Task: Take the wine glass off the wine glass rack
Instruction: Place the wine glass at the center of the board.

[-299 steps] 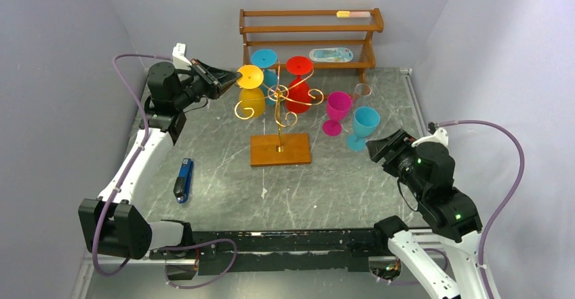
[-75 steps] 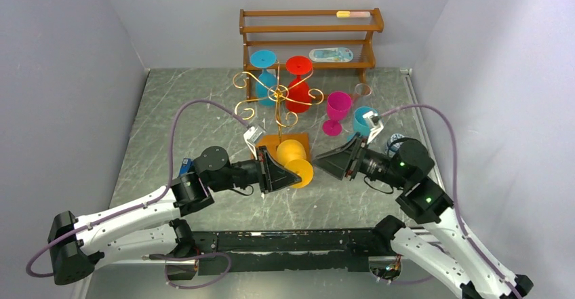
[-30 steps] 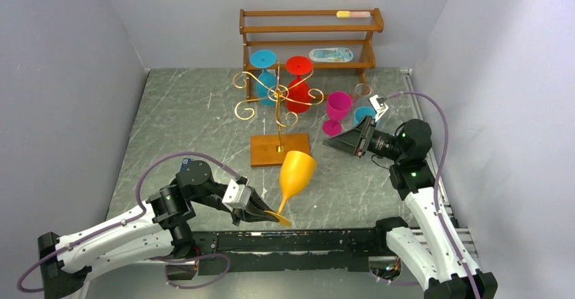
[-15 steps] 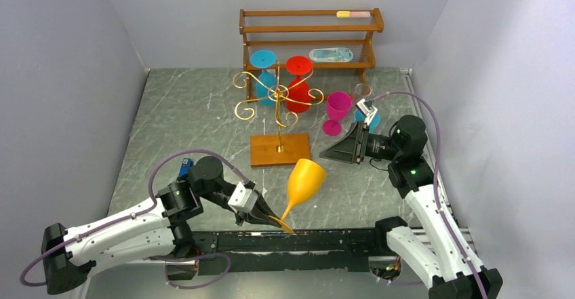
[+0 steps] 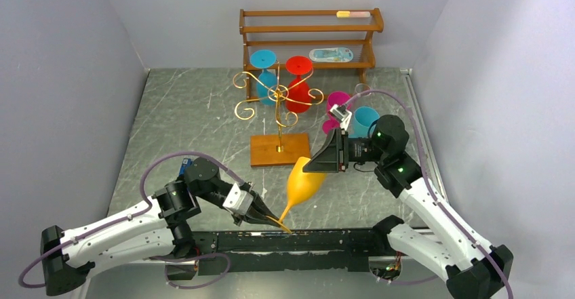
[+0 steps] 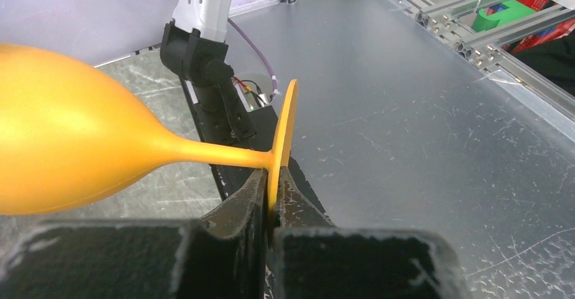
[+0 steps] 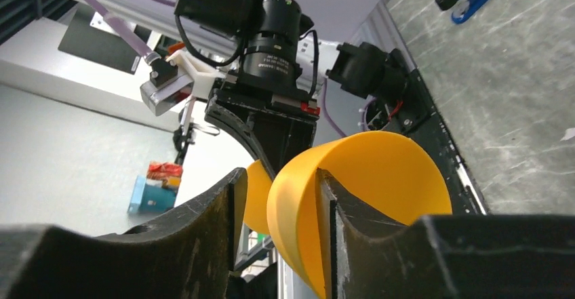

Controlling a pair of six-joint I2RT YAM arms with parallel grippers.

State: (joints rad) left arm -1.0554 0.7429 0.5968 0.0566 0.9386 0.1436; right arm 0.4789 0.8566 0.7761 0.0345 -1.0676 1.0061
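Top external view: left pincer point(image 5: 270, 218) is clamping the foot of the yellow wine glass point(image 5: 302, 182), which is tilting in the air in front of the wine glass rack point(image 5: 279, 150), off its arms. Right pincer point(image 5: 314, 166) is sitting apart, fingers straddling the bowl rim, just front-right of the rack's base. On the rack, a blue glass point(image 5: 264, 60) and a red glass point(image 5: 299, 66) are hanging upside down above the desk point(image 5: 190, 123).
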